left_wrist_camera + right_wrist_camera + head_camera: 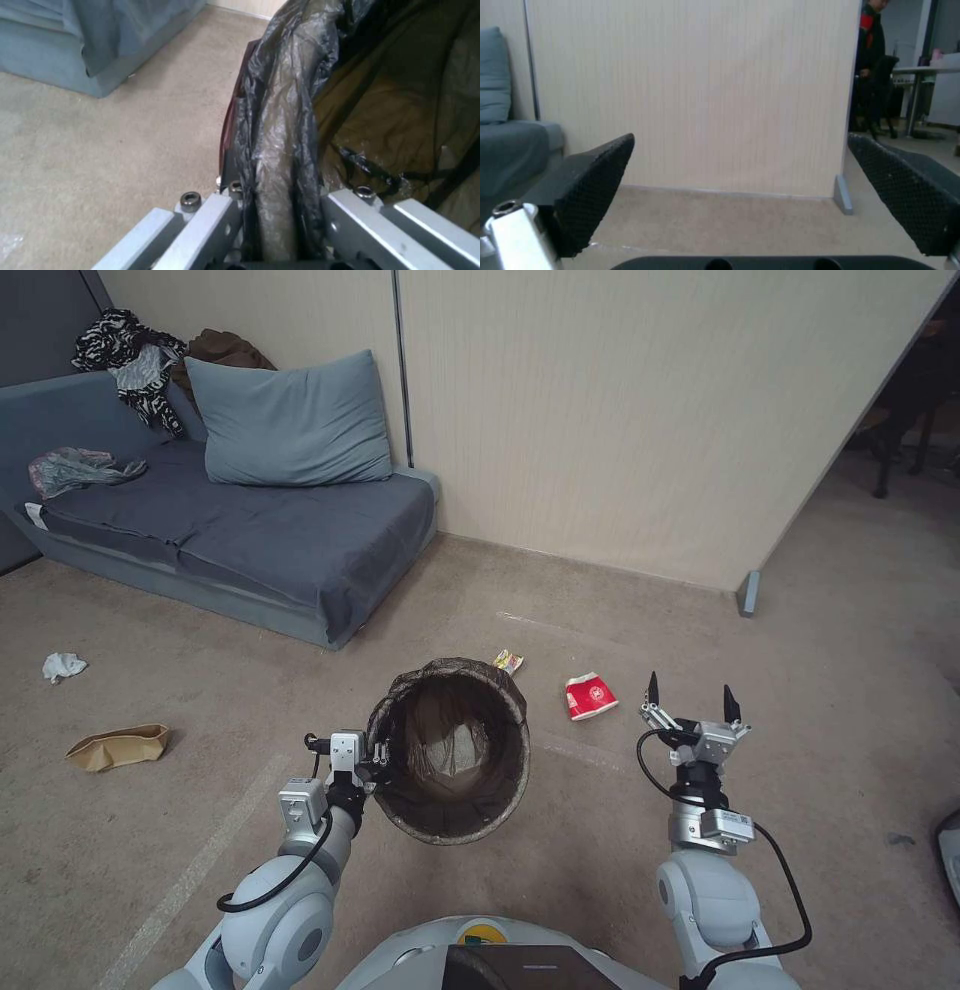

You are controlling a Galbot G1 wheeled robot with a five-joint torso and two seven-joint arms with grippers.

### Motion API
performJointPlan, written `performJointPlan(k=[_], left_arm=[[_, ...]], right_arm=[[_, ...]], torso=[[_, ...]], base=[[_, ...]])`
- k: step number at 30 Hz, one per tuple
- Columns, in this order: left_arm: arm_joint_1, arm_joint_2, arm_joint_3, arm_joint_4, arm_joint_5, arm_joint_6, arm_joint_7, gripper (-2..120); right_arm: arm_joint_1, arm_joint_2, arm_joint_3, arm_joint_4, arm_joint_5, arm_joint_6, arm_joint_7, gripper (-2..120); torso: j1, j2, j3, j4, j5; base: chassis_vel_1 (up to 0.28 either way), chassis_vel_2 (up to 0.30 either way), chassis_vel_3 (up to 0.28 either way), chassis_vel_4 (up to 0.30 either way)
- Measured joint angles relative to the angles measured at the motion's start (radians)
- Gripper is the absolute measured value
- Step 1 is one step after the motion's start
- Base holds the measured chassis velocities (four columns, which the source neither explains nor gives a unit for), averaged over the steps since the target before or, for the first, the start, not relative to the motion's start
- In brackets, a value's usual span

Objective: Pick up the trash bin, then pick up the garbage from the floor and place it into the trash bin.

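The trash bin [519, 710], lined with a dark bag, hangs tilted with its mouth toward me in the head view. My left gripper [375, 757] is shut on its left rim. In the left wrist view the liner-covered rim [280, 123] runs between that gripper's [280, 210] grey fingers. My right gripper [691, 688] is open and empty, held above the carpet right of the bin, its black fingertips [595, 176] spread wide. Garbage lies on the floor: a red-and-white cup [590, 697] and a yellow wrapper [508, 661] beyond the bin, a brown paper bag [118, 746] and a white tissue wad [63, 666] far left.
A grey sofa [250, 530] with a pillow and clothes stands at the back left. A beige partition wall [620, 420] ends at a grey foot [748, 592], with open floor to its right. A dark object [950, 860] sits at the right edge.
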Motion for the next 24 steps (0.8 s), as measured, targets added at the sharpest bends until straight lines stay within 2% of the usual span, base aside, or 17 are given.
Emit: performJointPlan(k=[24], left_arm=[[0.003,-0.007,0.0,-0.006,0.004,-0.004,-0.002,2]], right_arm=[[-0.002,0.005,-0.001,0.004,-0.005,-0.003,0.01,100]], torso=[[0.0,0.0,0.0,0.0,0.0]], base=[[-0.089,0.084,0.09,-0.085]])
